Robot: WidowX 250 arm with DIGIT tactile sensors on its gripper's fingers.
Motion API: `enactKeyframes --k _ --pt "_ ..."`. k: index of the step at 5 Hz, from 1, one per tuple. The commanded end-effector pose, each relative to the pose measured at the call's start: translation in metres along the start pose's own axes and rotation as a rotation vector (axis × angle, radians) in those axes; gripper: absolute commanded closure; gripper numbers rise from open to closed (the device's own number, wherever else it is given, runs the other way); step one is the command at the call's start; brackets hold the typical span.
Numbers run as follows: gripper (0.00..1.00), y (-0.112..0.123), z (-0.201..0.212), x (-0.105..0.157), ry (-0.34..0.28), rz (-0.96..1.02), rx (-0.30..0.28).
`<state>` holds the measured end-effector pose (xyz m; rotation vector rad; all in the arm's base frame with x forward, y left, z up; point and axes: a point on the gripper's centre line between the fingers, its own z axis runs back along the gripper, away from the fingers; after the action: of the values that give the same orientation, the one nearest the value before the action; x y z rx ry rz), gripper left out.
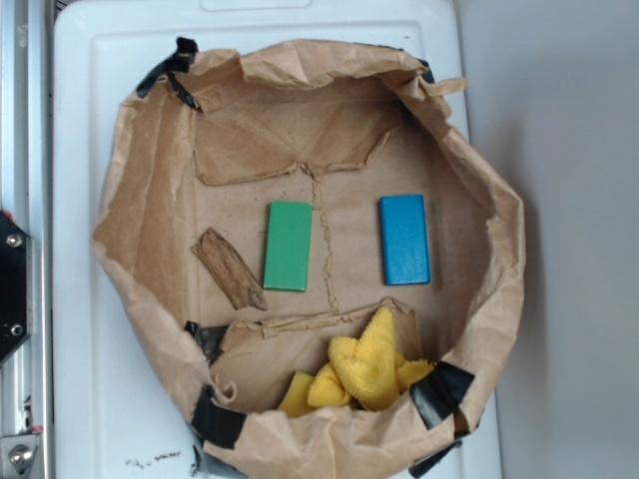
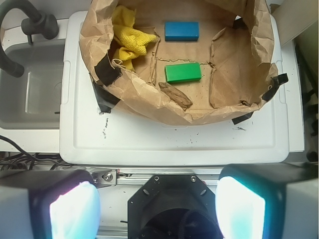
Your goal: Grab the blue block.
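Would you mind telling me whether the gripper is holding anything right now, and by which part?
Nothing: the gripper is open; the flat blue rectangular block lies untouched.

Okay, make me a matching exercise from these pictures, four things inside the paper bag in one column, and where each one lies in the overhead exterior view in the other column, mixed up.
Things:
1. blue block
2. green slab
3. brown wood piece
4. yellow cloth

Places in the exterior view:
A. leftmost of the three flat pieces, lying at a slant
B. bunched at the bag's lower edge
C. rightmost piece, lying apart from the others
D. the middle one of the three pieces, just right of the slanted one

Pairs: 1-C, 2-D, 3-A, 4-B
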<state>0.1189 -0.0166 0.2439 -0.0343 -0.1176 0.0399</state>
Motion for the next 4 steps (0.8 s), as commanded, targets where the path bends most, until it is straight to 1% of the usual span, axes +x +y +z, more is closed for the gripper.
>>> enactKeyframes --k 1,2,4 --pt "0.0 0.0 0.0 0.0 0.0 0.0 0.0" --pt "0.0 0.013 -0.013 0.049 -0.091 0.085 0.021" --pt "0.0 0.013 -0.013 0.049 -0.091 0.085 0.021"
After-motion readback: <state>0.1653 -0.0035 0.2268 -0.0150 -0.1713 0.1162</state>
